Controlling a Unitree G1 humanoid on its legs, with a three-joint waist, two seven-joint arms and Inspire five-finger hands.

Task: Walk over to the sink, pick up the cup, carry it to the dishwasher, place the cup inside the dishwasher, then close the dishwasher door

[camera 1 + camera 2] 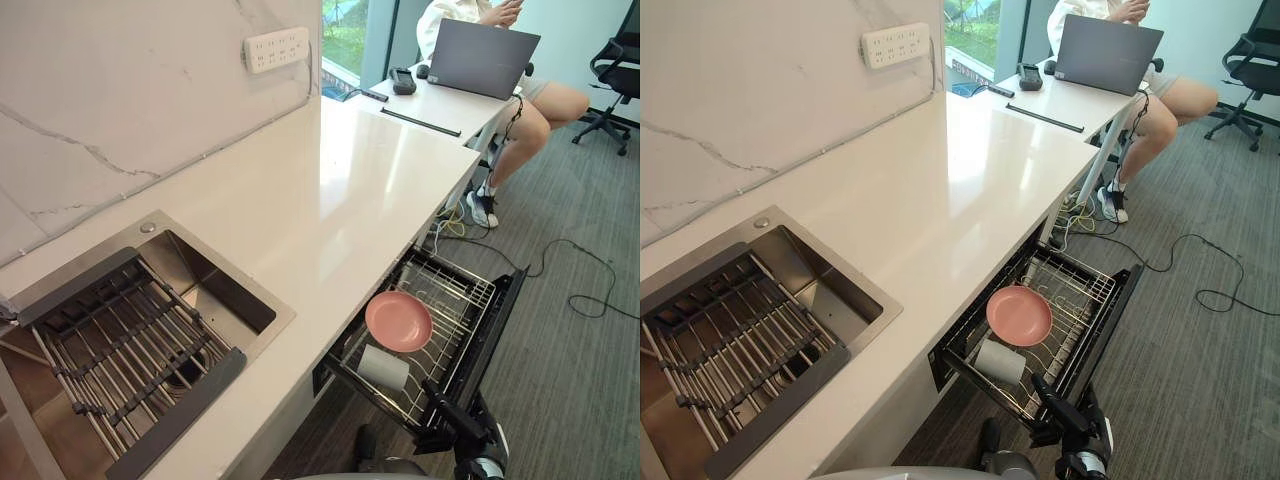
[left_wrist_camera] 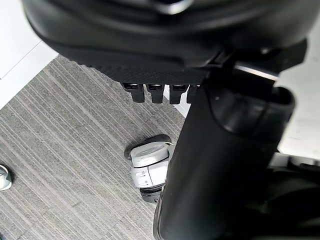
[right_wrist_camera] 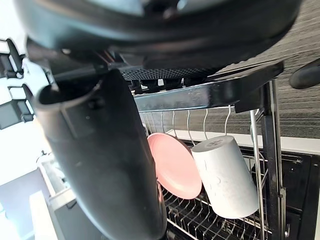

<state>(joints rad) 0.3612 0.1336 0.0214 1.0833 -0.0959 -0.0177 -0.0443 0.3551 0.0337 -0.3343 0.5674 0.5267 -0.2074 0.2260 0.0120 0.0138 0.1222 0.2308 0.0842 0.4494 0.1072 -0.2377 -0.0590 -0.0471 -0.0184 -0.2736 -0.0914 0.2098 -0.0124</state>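
Observation:
The white cup (image 1: 383, 367) lies on its side in the wire rack (image 1: 468, 297) of the pulled-out dishwasher drawer, next to a pink plate (image 1: 398, 321). The right wrist view has the cup (image 3: 225, 175) and the plate (image 3: 175, 165) close up, just past the rack's black front bar (image 3: 210, 92). My right hand (image 1: 452, 412) is at the drawer's near corner, fingers straight, holding nothing; its thumb (image 3: 100, 150) stands in front of the rack. My left hand (image 2: 225, 150) hangs over the carpet, relaxed and empty. The steel sink (image 1: 205, 272) at the left holds a roll-up drying rack (image 1: 120, 345).
The white counter (image 1: 330, 190) runs from the sink to a desk with a laptop (image 1: 480, 55), where a person (image 1: 530, 110) sits. An office chair (image 1: 615, 70) stands far right. Cables (image 1: 570, 265) trail over the grey carpet beside the drawer's black front panel (image 1: 500, 325).

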